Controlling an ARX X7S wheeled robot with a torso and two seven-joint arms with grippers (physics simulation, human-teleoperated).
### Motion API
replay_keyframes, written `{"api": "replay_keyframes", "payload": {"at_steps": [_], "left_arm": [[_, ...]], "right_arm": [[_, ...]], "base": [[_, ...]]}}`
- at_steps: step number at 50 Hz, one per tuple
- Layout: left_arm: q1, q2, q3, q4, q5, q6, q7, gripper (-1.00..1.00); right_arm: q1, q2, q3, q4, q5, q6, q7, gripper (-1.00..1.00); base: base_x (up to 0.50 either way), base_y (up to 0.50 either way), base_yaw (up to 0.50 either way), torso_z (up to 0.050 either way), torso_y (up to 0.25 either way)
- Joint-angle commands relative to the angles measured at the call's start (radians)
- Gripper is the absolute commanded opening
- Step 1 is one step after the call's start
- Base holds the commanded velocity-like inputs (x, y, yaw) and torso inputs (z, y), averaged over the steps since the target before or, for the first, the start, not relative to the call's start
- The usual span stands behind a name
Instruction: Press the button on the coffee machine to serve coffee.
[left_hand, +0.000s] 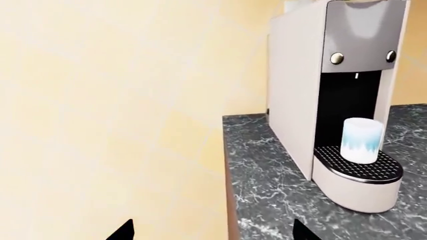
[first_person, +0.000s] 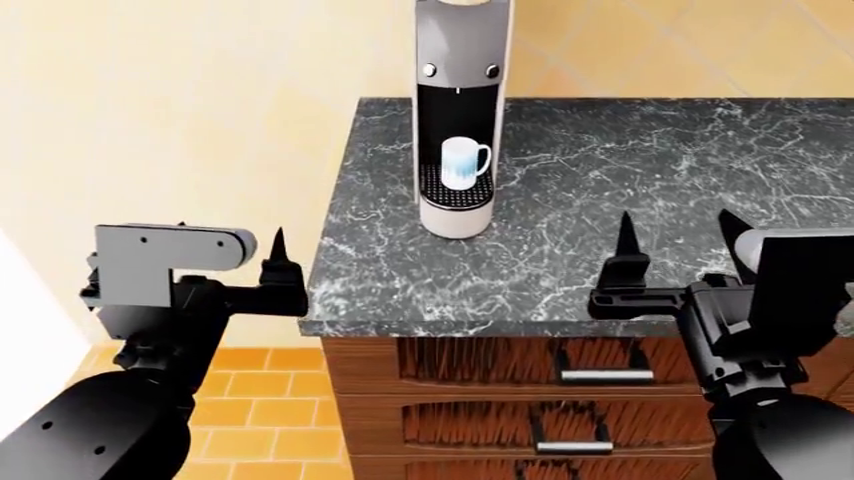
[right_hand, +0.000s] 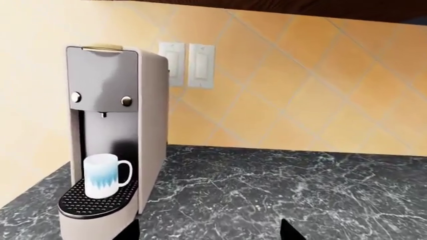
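Observation:
The coffee machine (first_person: 461, 120) stands upright at the back left of the dark marble counter (first_person: 667, 180). It has two round silver knobs (first_person: 430, 70) on its grey front panel. A white and blue mug (first_person: 465, 163) sits on its drip tray. The machine also shows in the left wrist view (left_hand: 293, 100) and the right wrist view (right_hand: 150, 125). My left gripper (first_person: 274, 265) is open and empty, left of the counter's corner and short of the machine. My right gripper (first_person: 678, 240) is open and empty above the counter's front edge, right of the machine.
Wooden drawers with metal handles (first_person: 601, 375) sit under the counter. Two wall switches (right_hand: 187, 65) are on the tiled wall behind the machine. A plain yellow wall (left_hand: 100, 100) lies left of the counter. An orange tiled floor (first_person: 267, 465) is below.

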Motion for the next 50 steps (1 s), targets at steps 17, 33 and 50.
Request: {"api": "replay_keyframes", "payload": {"at_steps": [17,33,50], "left_arm": [[0.017,-0.016,0.014,-0.023,0.009,0.03,0.004,1.0],[0.017,-0.029,0.003,-0.02,0.0,0.025,0.0,1.0],[0.024,-0.035,0.017,-0.038,0.015,0.041,-0.007,1.0]], "right_arm": [[-0.014,0.033,0.017,-0.022,0.026,0.037,0.009,1.0],[-0.022,0.038,0.013,-0.021,0.029,0.029,0.011,1.0],[-0.035,0.042,0.002,-0.015,0.034,0.022,0.009,1.0]], "base": [[0.3,0.0,0.0,0.0,0.0],[0.34,-0.05,0.0,0.0,0.0],[0.34,-0.05,0.0,0.0,0.001]]}}
